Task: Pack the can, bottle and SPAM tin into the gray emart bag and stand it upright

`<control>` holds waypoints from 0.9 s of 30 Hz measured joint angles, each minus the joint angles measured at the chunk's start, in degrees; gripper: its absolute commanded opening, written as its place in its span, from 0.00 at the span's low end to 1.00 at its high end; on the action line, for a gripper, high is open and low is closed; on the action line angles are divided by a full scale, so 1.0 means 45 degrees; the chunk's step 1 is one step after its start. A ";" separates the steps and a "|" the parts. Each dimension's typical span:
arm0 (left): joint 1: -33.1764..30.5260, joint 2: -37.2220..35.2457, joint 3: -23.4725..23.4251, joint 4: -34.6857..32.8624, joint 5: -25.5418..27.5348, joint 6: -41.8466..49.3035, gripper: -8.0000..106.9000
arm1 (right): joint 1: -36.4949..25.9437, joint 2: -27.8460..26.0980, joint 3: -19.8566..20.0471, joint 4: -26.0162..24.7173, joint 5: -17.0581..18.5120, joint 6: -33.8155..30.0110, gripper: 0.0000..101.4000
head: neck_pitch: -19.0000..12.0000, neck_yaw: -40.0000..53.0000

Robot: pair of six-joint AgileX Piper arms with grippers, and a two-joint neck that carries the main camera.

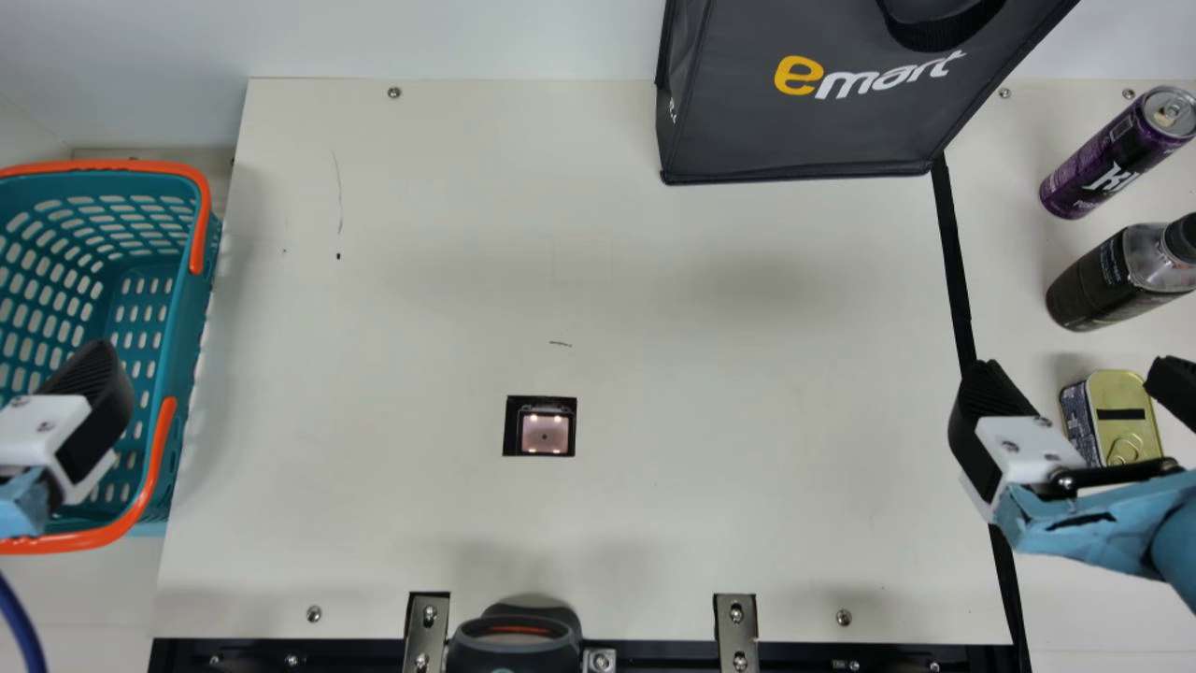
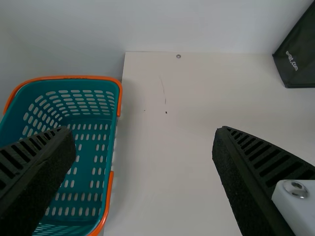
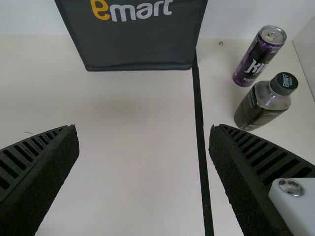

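At the far side of the tabletop [image 1: 420,355], in the main view, stands the gray emart bag [image 1: 813,131], its loose black handle [image 1: 939,33] hanging over the front panel. Beyond the black strip [image 1: 954,252], along the right, are the upright can [image 1: 1103,168], then the bottle [image 1: 1093,290], then the SPAM tin [image 1: 1121,421] with its ring-pull lid up. The right hand [image 1: 1081,376] shows near the tin, its two fingers spread with nothing between them. That tin should be small, dense and rigid, best pinched low across opposite side walls, off the ring. In the left wrist view, the left hand [image 2: 143,130] is spread wide and holds nothing, with the teal basket [image 2: 110,162] partly behind one finger. In the right wrist view, bare tabletop lies between the spread fingers; the can, probably full and slick, wants a level grip round its middle, while the bottle looks heavier and may give slightly, so its broad body suits better than the cap [image 3: 284,83]. The bag's thin fabric will likely fold if pushed; its upper rim or handle would steady it.
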 measured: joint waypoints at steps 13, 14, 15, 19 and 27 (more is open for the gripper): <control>0.0000 0.0000 0.0000 0.0000 0.0000 0.0000 0.85 | 0.0000 0.0000 0.0000 0.0000 0.0011 0.0000 0.94 | -0.3066 -0.3184; 0.0000 0.0000 0.0000 0.0000 0.0000 0.0000 0.85 | 0.0000 0.0000 0.0000 0.0000 0.0011 0.0000 0.94 | -0.3359 -0.3477; 0.0000 0.0000 0.0000 0.0000 0.0000 0.0000 0.85 | 0.0000 0.0000 0.0000 0.0000 0.0011 0.0000 0.94 | -0.3633 -0.3730; 0.0000 0.0000 0.0000 0.0000 0.0000 0.0000 0.85 | 0.0000 0.0000 0.0000 0.0000 0.0011 0.0000 0.94 | -0.3809 -0.4023; 0.0000 0.0000 0.0000 0.0000 0.0000 0.0000 0.85 | 0.0000 0.0000 0.0000 0.0000 0.0011 0.0000 0.94 | -0.3809 -0.4023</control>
